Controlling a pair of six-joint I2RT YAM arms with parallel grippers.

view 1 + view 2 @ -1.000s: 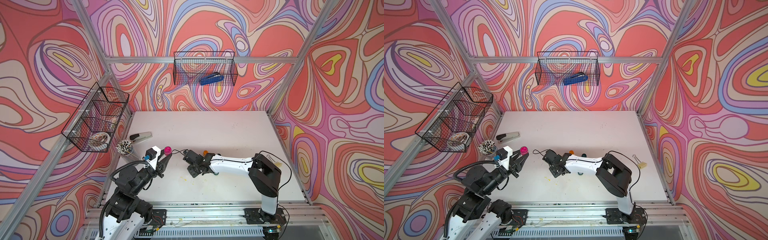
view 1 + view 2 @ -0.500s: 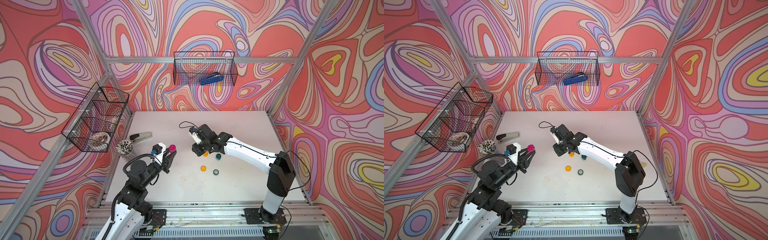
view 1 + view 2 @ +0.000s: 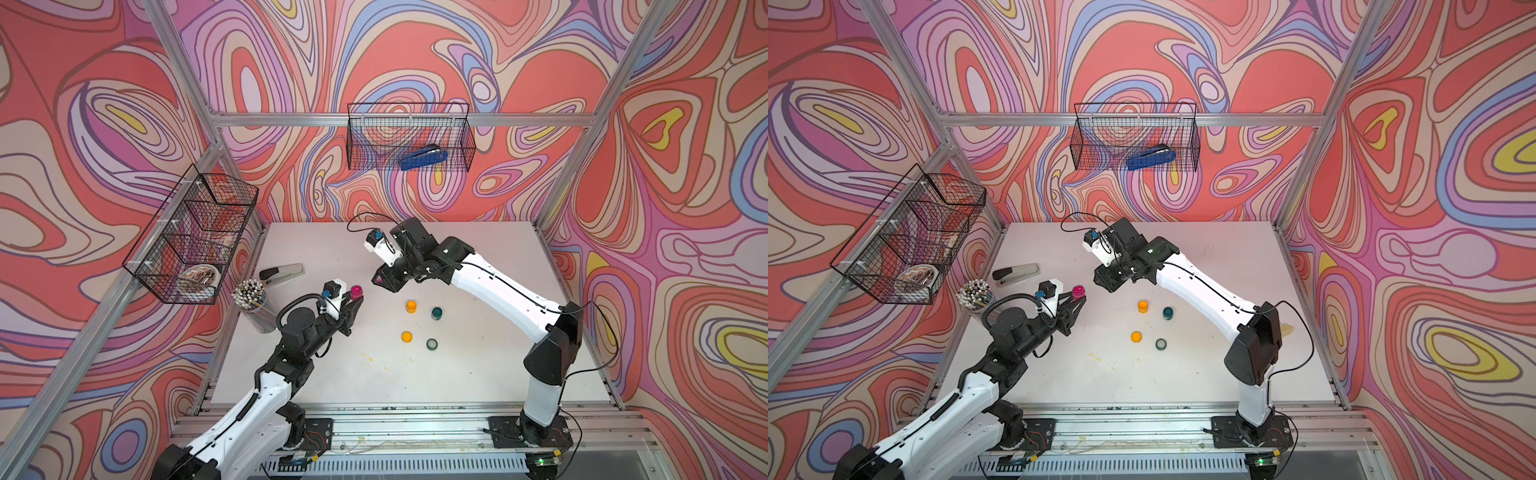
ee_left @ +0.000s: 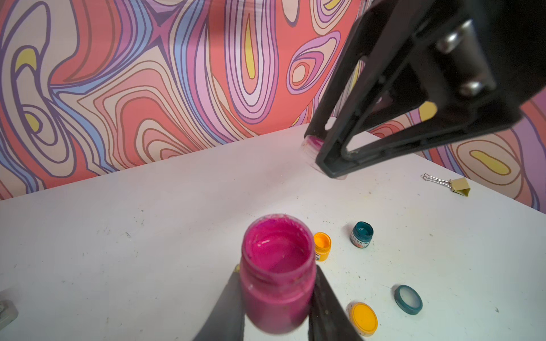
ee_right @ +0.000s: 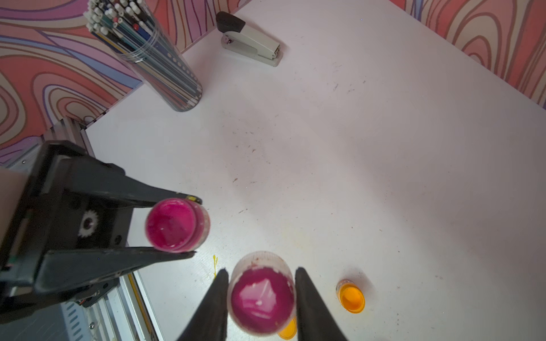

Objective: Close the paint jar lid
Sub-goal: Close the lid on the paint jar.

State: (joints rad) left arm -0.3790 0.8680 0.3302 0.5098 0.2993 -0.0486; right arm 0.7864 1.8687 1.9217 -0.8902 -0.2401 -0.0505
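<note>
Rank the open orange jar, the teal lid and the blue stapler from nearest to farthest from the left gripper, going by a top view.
1. Open orange jar: just to the right of the left gripper.
2. Teal lid: farther right, and closer to the robot's base.
3. Blue stapler: well beyond both, in the wire basket on the back wall.

My tabletop (image 3: 478,374) is white and scuffed, with yellow paint specks (image 3: 368,356). Near my right jaws and below them, an open orange jar (image 3: 411,306) and a teal jar (image 3: 436,312) stand close together, not touching. An orange lid (image 3: 407,336) and a teal lid (image 3: 432,343) lie flat a little farther off. Beyond my left jaws, away from the right jaws, sit a stapler (image 3: 281,274) and a cup of pencils (image 3: 253,305). A binder clip (image 4: 455,186) lies well apart from both.
</note>
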